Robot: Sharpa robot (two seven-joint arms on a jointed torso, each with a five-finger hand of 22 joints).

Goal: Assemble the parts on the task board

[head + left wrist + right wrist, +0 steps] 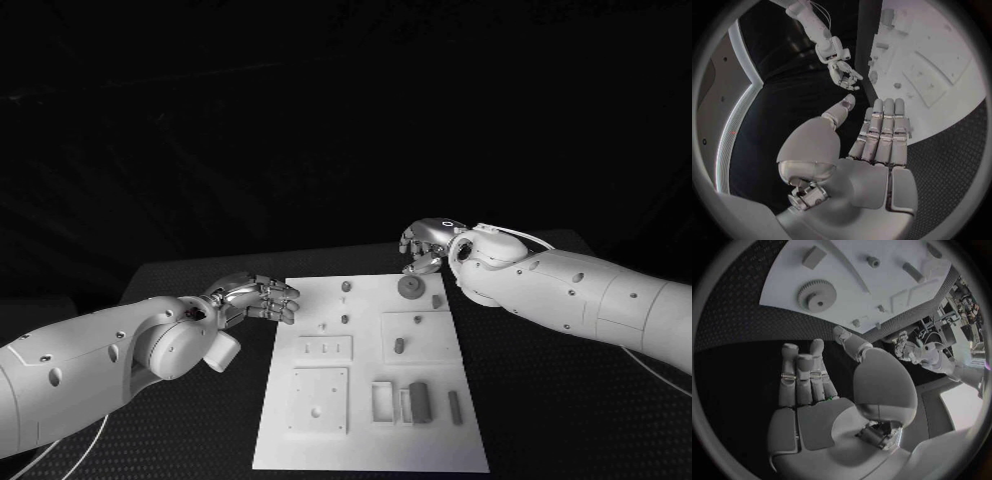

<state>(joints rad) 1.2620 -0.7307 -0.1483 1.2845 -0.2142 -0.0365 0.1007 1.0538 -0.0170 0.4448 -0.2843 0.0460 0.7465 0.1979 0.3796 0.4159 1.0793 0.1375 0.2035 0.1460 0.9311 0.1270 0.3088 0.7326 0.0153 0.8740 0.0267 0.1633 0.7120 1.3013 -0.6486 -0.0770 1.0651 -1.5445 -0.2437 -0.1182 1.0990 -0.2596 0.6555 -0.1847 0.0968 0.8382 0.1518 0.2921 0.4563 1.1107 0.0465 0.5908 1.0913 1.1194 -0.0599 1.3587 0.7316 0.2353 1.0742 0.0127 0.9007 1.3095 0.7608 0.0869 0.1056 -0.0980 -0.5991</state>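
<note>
In the head view, the task board (pixel 368 400) lies flat in the middle of the black table (pixel 577 420). The left hand (pixel 257 298) sits just beside the board's left edge near its far corner, fingers apart and holding nothing, the fingertips reaching the board's rim. The right hand (pixel 426 245) hovers just past the board's far right corner, also spread and empty. On the board, a gear (pixel 411 287) lies near the far right corner, close to the right hand. A dark block (pixel 420 401) stands toward the board's near right part, with a slim bar (pixel 454 406) just beside it on the side of the board's right edge. Small pegs (pixel 346 286) dot the far middle of the board.

In the left wrist view, the left hand (pixel 879 135) stretches its fingers (pixel 887 125) straight and side by side over the board (pixel 942 75) edge, thumb apart, nothing in it. The right hand (pixel 844 74) shows beyond, open, beside the board's edge.

In the right wrist view, the right hand (pixel 811 385) is spread with nothing in its grasp, over the table short of the board (pixel 879 275). The gear (pixel 817 295) lies on the board near its edge, ahead of the fingertips. The left hand (pixel 907 347) shows beyond the board's far edge.
</note>
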